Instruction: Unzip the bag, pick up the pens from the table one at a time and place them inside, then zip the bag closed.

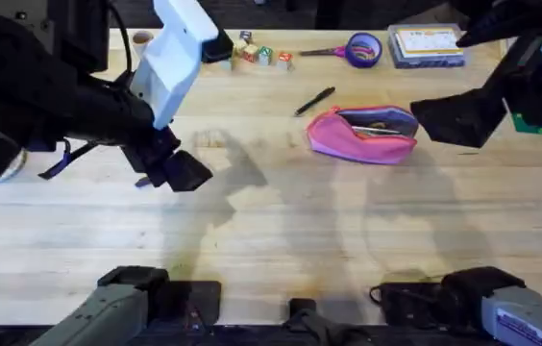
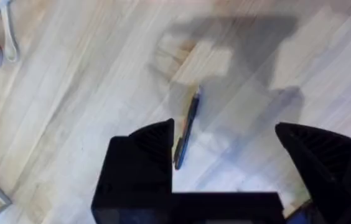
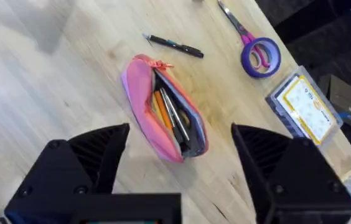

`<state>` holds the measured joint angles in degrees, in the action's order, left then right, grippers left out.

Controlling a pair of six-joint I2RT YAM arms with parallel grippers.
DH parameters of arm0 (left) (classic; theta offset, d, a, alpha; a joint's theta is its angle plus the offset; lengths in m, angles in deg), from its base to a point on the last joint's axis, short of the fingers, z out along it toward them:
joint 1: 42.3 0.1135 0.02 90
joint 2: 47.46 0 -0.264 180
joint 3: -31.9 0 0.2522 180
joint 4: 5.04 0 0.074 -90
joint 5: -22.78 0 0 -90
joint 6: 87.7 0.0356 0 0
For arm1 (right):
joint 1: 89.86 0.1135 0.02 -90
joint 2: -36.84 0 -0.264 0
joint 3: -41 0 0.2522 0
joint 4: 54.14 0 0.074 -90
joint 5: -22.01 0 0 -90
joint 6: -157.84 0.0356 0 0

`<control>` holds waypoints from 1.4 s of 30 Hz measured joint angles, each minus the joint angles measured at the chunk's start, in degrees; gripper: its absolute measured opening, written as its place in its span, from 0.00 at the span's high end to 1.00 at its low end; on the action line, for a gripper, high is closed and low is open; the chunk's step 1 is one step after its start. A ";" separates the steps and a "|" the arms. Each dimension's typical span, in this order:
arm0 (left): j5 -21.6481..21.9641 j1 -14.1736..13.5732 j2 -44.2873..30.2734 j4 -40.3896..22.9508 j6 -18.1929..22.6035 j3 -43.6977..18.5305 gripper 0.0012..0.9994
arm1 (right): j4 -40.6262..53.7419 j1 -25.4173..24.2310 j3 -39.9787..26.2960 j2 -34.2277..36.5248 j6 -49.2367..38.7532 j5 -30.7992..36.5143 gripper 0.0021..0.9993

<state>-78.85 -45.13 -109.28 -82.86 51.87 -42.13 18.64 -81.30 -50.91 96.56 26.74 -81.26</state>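
The pink bag [image 1: 362, 135] lies unzipped at the table's [image 1: 271, 231] far middle-right, with pens showing inside it [image 3: 163, 118]. One black pen [image 1: 315, 101] rests on the wood just behind and left of the bag [image 3: 175, 46]. Another black pen [image 2: 187, 127] lies on the wood under my left gripper [image 2: 225, 149], close to one finger [image 2: 150, 146]. That gripper [image 1: 180, 173] hovers open at the left. My right gripper [image 1: 454, 120] is open too, raised beside the bag's right end [image 3: 182, 155], holding nothing.
Purple-handled scissors [image 1: 357, 48] and a clear box with a yellow label [image 1: 428, 45] sit along the far edge at the right. Small coloured blocks [image 1: 261, 55] and a cup [image 1: 141, 40] stand farther left. Bare wood stretches across the near half.
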 joint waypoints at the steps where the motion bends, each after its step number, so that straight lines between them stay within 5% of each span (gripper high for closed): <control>1: 0.51 0.00 0.00 -0.30 0.00 0.00 0.01 | 0.00 0.00 0.00 0.00 0.02 0.00 0.00; 18: 6.99 0.00 0.00 -12.44 0.17 0.00 0.01 | -0.28 0.00 0.00 0.01 0.24 0.00 0.00; 42: 8.50 -0.02 0.00 -12.33 0.26 0.00 0.01 | 0.71 0.00 0.00 0.02 0.24 0.00 0.00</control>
<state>-70.35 -45.15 -109.28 -95.19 52.13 -42.13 19.35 -81.30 -50.91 96.58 26.98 -81.26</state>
